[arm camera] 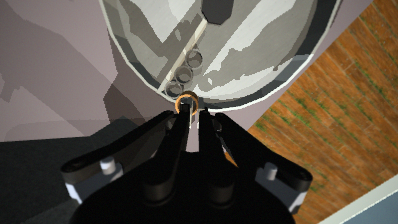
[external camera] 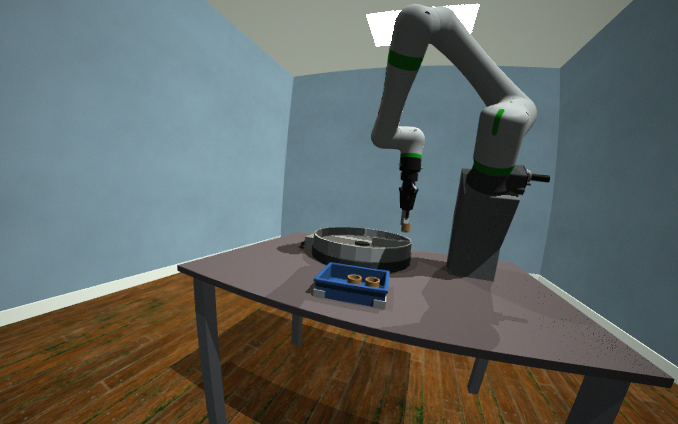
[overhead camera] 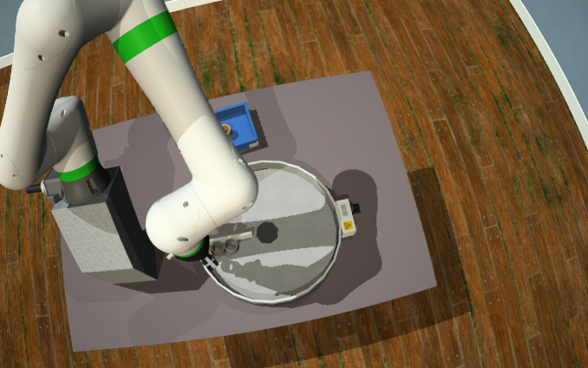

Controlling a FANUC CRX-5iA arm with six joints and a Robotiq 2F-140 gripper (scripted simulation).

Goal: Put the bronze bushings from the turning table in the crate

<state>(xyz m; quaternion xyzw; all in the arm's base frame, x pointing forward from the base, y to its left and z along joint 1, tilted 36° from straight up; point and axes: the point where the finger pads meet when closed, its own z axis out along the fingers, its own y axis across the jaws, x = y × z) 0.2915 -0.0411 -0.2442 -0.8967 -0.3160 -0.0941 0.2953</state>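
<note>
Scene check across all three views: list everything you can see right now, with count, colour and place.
Bronze bushing: one, held above the turning table's rim.
Bronze bushings in crate: two.
Steel bushings: three, grey, in a row along the turning table's bar.
Turning table: one, grey, mid-table.
Crate: one, blue, near the table's front edge.
Table: one, grey-mauve.
Pedestal: one, grey.
Arm: one, white, green bands.
Gripper: black, shut on the held bushing.

Overhead, room-side and downward wrist views, all sharing the turntable [overhead camera: 336, 214].
</note>
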